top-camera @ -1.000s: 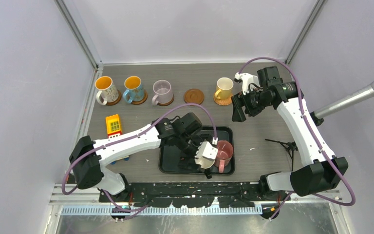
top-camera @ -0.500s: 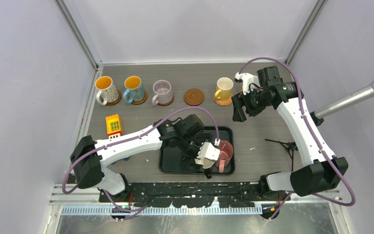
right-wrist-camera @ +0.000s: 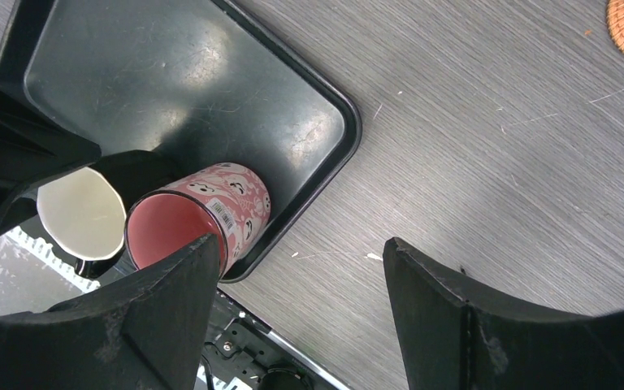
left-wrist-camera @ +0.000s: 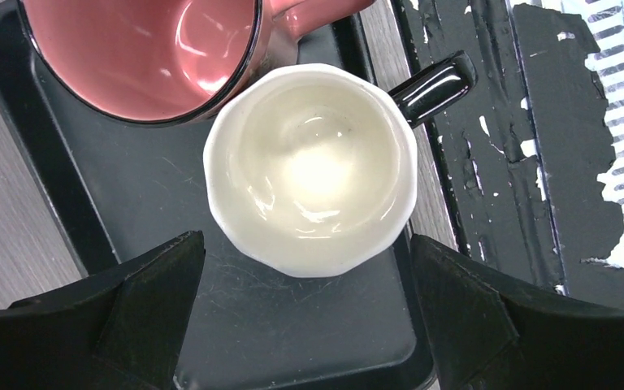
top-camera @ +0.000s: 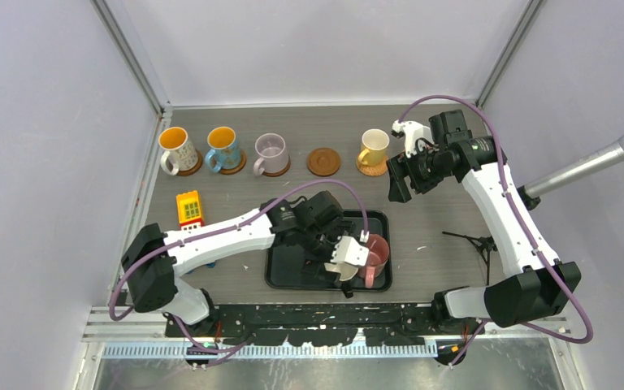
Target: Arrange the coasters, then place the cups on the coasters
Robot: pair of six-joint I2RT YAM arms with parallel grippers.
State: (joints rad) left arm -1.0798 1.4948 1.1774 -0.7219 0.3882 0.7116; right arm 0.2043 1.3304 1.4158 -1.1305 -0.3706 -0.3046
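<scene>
Jaws on the left gripper [left-wrist-camera: 307, 244] stand fully apart and grip nothing. They flank the cream cup [left-wrist-camera: 309, 171], which sits upright in the near right corner of the black tray [left-wrist-camera: 49, 187], and neither finger touches it. The pink cup [left-wrist-camera: 146, 49] stands against the cream one, rim to rim as far as the left wrist view shows. The right gripper [right-wrist-camera: 301, 248] is also spread wide and empty, raised above the surface beside the yellow cup [top-camera: 372, 148].

Along the far edge, the white cup [top-camera: 177, 149], blue cup [top-camera: 223, 148], lilac cup [top-camera: 270, 153] and the yellow one each sit on a coaster. Between lilac and yellow lies one bare coaster [top-camera: 323, 161].

The step in hand looks like fetching the cream cup from the tray. Next, the left arm needs to drop a little and close squarely on the cup's wall. It should then lift straight up so the pink neighbour is not tipped, and carry the cup to the bare coaster.
</scene>
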